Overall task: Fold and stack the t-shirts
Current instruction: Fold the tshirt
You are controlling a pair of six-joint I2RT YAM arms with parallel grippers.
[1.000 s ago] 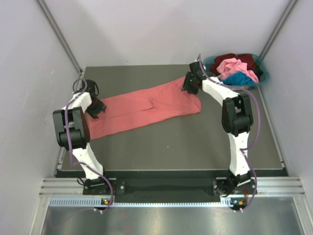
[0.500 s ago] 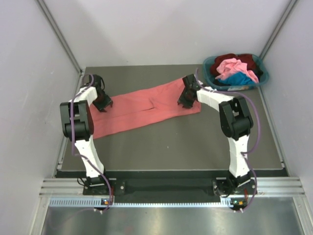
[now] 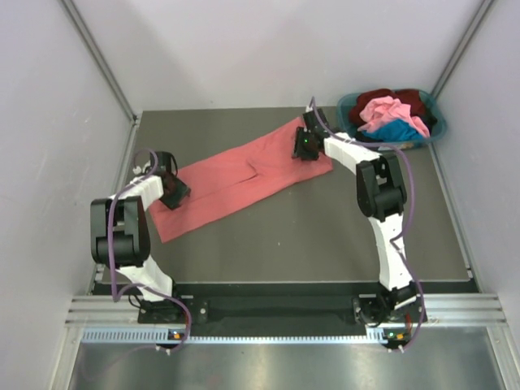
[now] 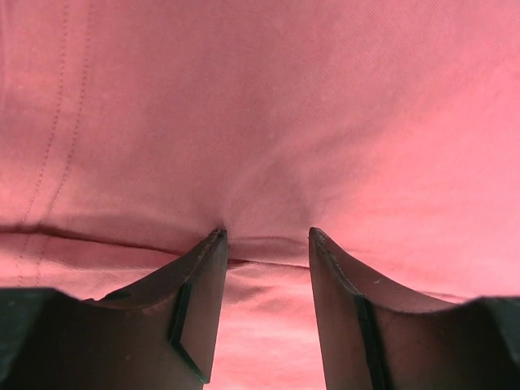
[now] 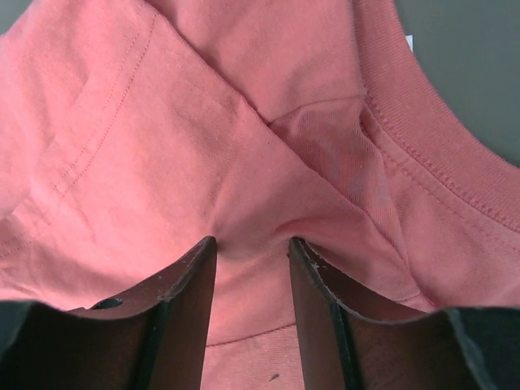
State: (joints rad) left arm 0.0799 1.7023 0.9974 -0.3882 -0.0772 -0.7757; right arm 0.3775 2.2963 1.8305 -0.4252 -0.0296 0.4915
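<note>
Your salmon-red t-shirt is stretched out in a long diagonal band across the dark table, its low end near the left edge and its high end up toward the far right. You've got an arm at each end. The left gripper is down on the near-left end. In its wrist view the left fingers are resting part open on the cloth, with creases running in toward the tips and a fold of fabric lying loose beneath the open gap between them. A double line of stitching runs off to the left there.

Over on the other side, the right gripper is planted on the far-right end. Its jaws are part open over the shirt too, just beside the ribbed collar, and the cloth puckers beneath them.

Beyond your right arm, at the far right corner, sits the teal basket — a pink shirt on top, a dark maroon shirt behind it and a bright blue shirt underneath, all crumpled.
</note>
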